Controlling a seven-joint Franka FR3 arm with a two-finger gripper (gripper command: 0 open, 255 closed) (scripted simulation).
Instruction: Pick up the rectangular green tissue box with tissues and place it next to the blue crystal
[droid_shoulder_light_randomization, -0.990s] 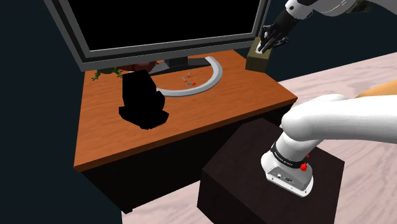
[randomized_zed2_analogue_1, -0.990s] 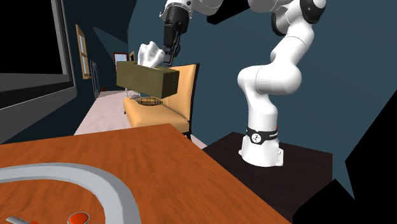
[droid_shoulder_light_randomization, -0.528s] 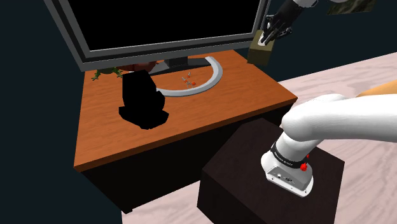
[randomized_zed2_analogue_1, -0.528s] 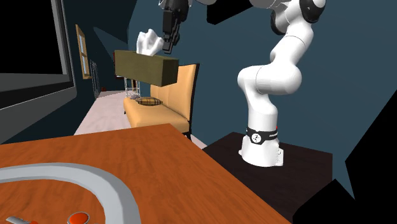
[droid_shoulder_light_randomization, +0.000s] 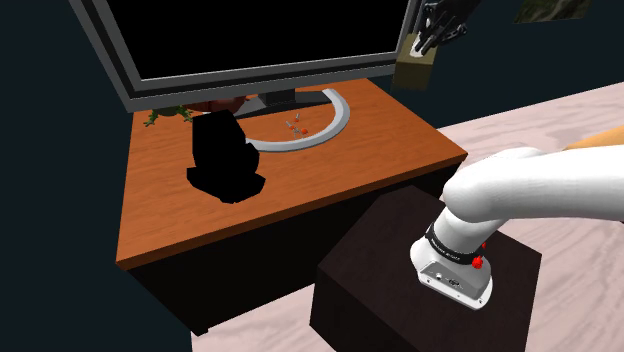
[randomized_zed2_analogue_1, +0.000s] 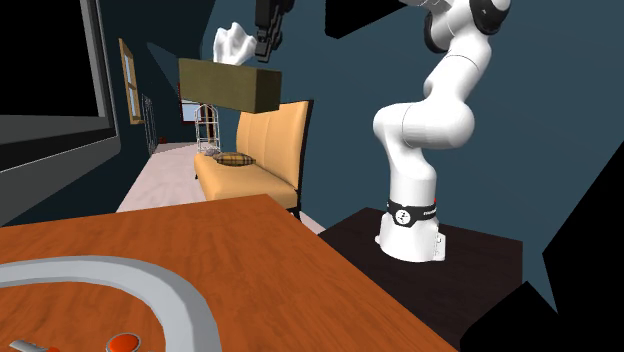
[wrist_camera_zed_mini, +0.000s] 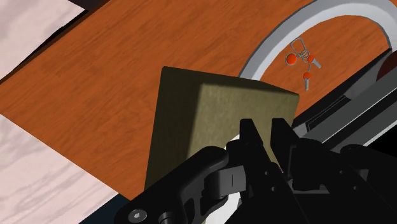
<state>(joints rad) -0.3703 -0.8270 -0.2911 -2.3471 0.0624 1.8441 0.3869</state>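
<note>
Wooden table (droid_shoulder_light_randomization: 340, 170) bears a monitor (droid_shoulder_light_randomization: 250, 40) and black lump (droid_shoulder_light_randomization: 226, 158).

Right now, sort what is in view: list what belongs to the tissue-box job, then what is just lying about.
Job in hand:
olive-green tissue box, held in the air
gripper, shut on the box
wooden table, below it
black shape on the table, the crystal the box goes next to

Lying about:
monitor
grey curved base
small red-and-grey bits inside the curve
orange sofa

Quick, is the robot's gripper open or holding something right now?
Gripper: shut, holding the olive-green tissue box up in the air.
</note>
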